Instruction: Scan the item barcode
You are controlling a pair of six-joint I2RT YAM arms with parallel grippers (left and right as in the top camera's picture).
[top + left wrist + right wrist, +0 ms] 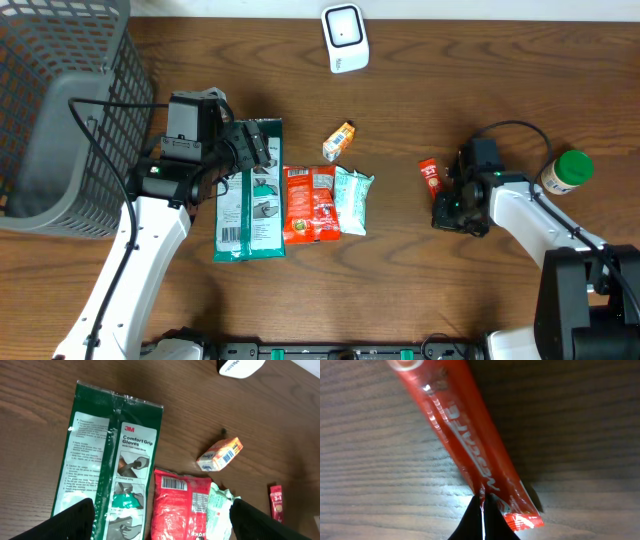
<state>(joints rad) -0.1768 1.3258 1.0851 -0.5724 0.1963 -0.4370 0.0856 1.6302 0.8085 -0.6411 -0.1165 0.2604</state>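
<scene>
At bottom centre my gripper (482, 502) presses its fingertips together against the lower edge of a red sachet (460, 440) running diagonally from upper left to lower right across the wooden table (370, 485).

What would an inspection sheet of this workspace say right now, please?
Surface: dark wooden table.
Job's things: white scanner at the far edge; red sachet under the right arm.
Clutter: glove pack, red packet and pale packet side by side; small orange box; green-lidded jar.
Grippers: left gripper open above the glove pack; right gripper shut on the red sachet's edge.
Cables: left arm cable; right arm cable.
Surroundings: grey basket at the left.
</scene>
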